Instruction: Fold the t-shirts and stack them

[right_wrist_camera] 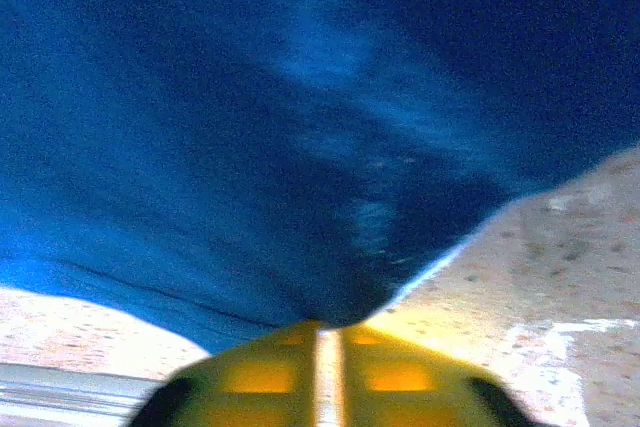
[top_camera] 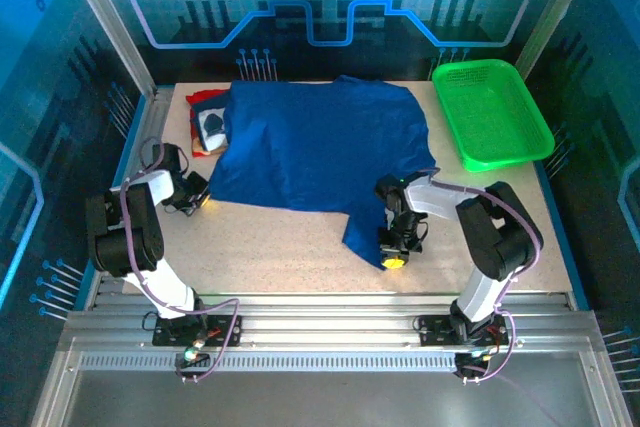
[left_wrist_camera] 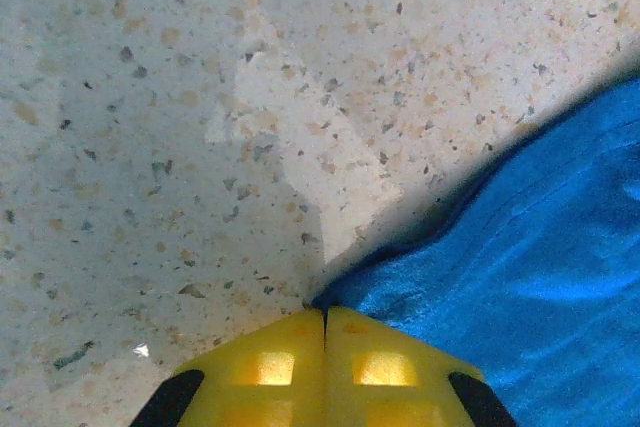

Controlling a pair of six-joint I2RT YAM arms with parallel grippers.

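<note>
The royal blue t-shirt (top_camera: 310, 147) lies spread over the middle of the table, plain side up, with one flap reaching toward the near edge. My left gripper (top_camera: 200, 199) is at its near left corner. In the left wrist view the yellow fingers (left_wrist_camera: 270, 367) are pressed together, and the blue t-shirt's edge (left_wrist_camera: 520, 277) runs right into their tips. My right gripper (top_camera: 394, 259) sits at the end of the near flap, shut on the blue cloth (right_wrist_camera: 300, 127), which bunches into its tips (right_wrist_camera: 328, 327). A red t-shirt (top_camera: 203, 99) and the navy/white one (top_camera: 212, 129) peek out at the back left.
A green mesh basket (top_camera: 492, 112) stands at the back right, next to the blue shirt's far corner. Bare speckled tabletop (top_camera: 270, 247) stretches along the near side between the two arms. Metal rails (top_camera: 320, 312) run along the table's front edge.
</note>
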